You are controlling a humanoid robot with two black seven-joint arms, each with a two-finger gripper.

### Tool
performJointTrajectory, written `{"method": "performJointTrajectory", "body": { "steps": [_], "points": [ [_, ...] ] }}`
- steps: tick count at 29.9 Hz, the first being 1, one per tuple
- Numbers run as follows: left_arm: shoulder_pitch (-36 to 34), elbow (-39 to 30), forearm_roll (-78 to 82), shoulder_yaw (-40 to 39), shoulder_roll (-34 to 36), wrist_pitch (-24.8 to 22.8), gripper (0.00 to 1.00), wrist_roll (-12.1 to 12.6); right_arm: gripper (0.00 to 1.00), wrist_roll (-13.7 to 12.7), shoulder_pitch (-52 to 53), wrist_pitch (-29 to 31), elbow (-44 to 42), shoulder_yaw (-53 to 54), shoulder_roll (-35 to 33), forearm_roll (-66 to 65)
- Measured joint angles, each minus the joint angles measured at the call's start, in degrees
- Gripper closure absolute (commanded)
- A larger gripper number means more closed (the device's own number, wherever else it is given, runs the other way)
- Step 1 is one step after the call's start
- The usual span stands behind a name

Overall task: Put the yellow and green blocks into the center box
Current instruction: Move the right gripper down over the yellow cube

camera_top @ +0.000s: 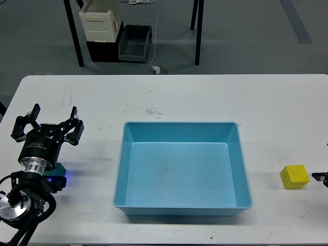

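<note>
The yellow block (294, 176) lies on the white table (205, 97) to the right of the blue box (182, 205). The green block (57, 169) lies at the left, mostly hidden under my left arm. My left gripper (47, 124) is open and empty, with its fingers spread just beyond the green block. Only a small dark tip of my right gripper (320, 177) shows at the right edge, just right of the yellow block. The box holds nothing.
Beyond the table's far edge, black table legs (77, 46), a cream container (101, 21) and a dark bin (135, 43) stand on the floor.
</note>
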Motion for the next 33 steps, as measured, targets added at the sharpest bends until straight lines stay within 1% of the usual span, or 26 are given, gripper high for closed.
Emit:
{"method": "performJointTrajectory", "body": {
  "steps": [19,24,33],
  "points": [
    [-0.1,0.2,0.0,0.0,0.0,0.1,0.0,0.0,0.02,0.0,0.0,0.0,-18.4,-6.0,18.0,0.0],
    [-0.1,0.4,0.0,0.0,0.0,0.2,0.0,0.0,0.02,0.0,0.3,0.0,-19.6,-6.9,20.3,0.0],
    [-0.1,0.4,0.0,-0.1,0.0,0.2,0.0,0.0,0.02,0.0,1.7,0.0,-19.4,-7.0,20.6,0.0]
  ]
}}
